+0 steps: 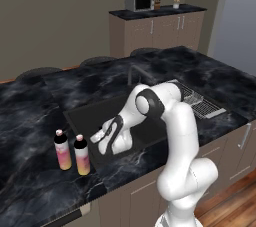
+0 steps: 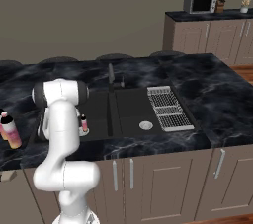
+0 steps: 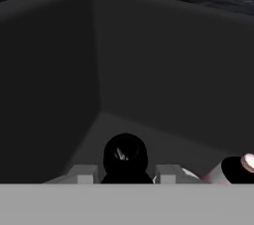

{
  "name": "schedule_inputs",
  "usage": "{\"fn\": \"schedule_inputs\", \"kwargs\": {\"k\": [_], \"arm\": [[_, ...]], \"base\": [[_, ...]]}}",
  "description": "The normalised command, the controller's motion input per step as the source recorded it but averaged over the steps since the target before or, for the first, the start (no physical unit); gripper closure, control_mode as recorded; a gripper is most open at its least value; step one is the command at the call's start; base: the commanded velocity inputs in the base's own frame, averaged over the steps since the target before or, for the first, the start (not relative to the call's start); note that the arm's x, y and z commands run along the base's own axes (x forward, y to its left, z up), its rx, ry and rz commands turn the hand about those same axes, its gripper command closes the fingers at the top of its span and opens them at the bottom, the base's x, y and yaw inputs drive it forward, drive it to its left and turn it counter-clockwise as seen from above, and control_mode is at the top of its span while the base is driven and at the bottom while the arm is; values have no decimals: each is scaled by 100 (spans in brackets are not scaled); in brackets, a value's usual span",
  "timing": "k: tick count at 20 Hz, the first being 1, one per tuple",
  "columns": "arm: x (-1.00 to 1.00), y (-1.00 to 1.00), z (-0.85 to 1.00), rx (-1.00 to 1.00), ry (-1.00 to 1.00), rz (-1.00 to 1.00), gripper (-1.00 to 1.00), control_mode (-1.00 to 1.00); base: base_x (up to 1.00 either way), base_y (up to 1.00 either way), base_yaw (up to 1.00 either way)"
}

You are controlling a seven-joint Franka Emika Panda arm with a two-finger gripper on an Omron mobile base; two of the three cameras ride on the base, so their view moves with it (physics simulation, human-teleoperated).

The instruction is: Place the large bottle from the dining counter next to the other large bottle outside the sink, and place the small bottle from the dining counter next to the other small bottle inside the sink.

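Note:
Down inside the black sink (image 1: 92, 111) my gripper (image 3: 125, 175) is shut on the small bottle (image 3: 125, 155), a tiny all-black one seen from above between the fingers. The other small bottle (image 3: 239, 167), pink, stands just to its right on the basin floor, and it is also beside the arm in the right base view (image 2: 84, 123). In the left base view my hand (image 1: 102, 137) is low at the basin's left end. Two large pink-yellow bottles (image 1: 62, 150) (image 1: 82, 155) stand side by side on the dining counter (image 1: 30, 121), left of the sink.
A dark curved faucet (image 1: 133, 74) rises behind the basin. A ribbed metal drain rack (image 2: 168, 107) lies right of the sink, with a drain (image 2: 146, 125) in the basin floor. The basin's walls (image 3: 149, 70) close in near the hand. A microwave (image 1: 139, 1) sits on far cabinets.

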Motion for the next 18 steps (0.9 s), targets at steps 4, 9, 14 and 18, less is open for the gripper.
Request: {"fn": "schedule_inputs", "kwargs": {"k": [4, 9, 14, 18], "arm": [[3, 5, -14, 0, -1, 0, -100, -100], [0, 0, 0, 2, -4, 0, -100, -100], [0, -1, 5, 4, -6, 0, -100, -100], [0, 0, 56, 5, -10, 0, -100, -100]], "base": [[0, 0, 0], [0, 0, 0], [0, 0, 0], [0, 0, 0]]}}
